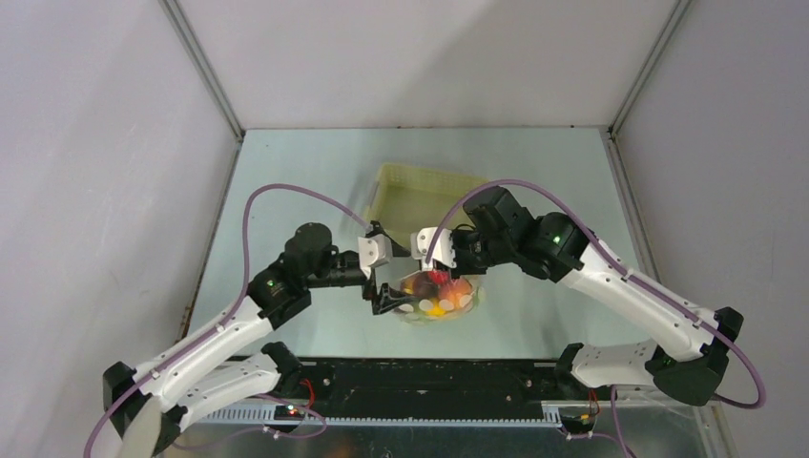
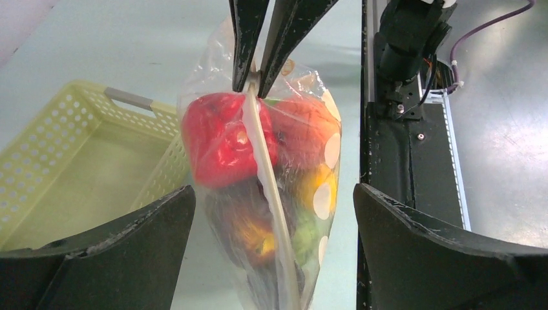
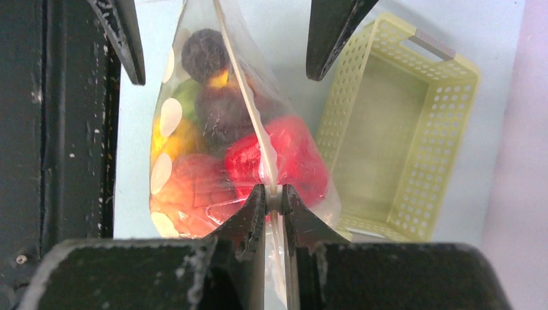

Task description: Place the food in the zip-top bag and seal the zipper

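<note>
The zip-top bag (image 1: 448,303) is clear with white polka dots and hangs just above the table. It holds the food: a red piece (image 3: 298,155), dark purple pieces (image 3: 205,55), and orange, yellow and green pieces. My right gripper (image 3: 273,194) is shut on the zipper (image 3: 249,110), a pale strip along the bag's top edge. It shows in the top view (image 1: 441,275) and the left wrist view (image 2: 257,81). My left gripper (image 2: 273,194) is wide open. It straddles the bag's other end without touching it, as the top view (image 1: 389,296) shows. The zipper (image 2: 266,174) runs between its fingers.
The pale yellow latticed basket (image 1: 425,196) stands empty just behind the bag and also shows in both wrist views (image 2: 64,161) (image 3: 400,129). The black base rail (image 1: 429,377) runs along the near table edge, close to the bag.
</note>
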